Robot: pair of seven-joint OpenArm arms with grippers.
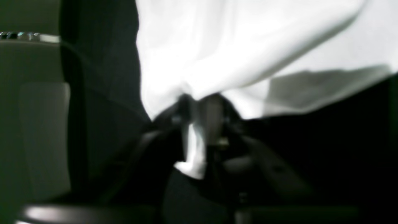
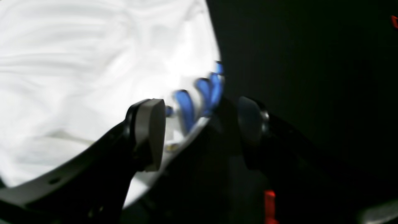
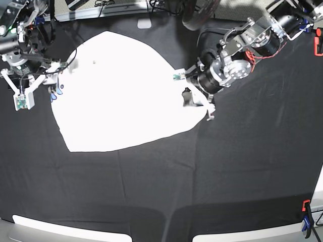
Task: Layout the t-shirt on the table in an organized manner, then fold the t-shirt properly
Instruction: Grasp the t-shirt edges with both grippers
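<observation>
The white t-shirt [image 3: 121, 96] lies spread, plain side up, on the black table [image 3: 227, 171]. My left gripper [image 3: 200, 105] is at the shirt's right edge. In the left wrist view it [image 1: 199, 124] is shut on a pinch of white cloth [image 1: 233, 46], which rises from the jaws. My right gripper [image 3: 56, 80] is at the shirt's left edge. In the right wrist view it [image 2: 200, 127] stands open, its fingers [image 2: 149, 133] astride the shirt's edge [image 2: 77, 62], where blue lettering [image 2: 199, 96] shows.
A blue clamp [image 3: 306, 224] grips the table's near right corner and an orange one [image 3: 318, 46] its right edge. Cables and gear lie along the far edge [image 3: 116, 6]. Black cloth stretches wide in front of the shirt.
</observation>
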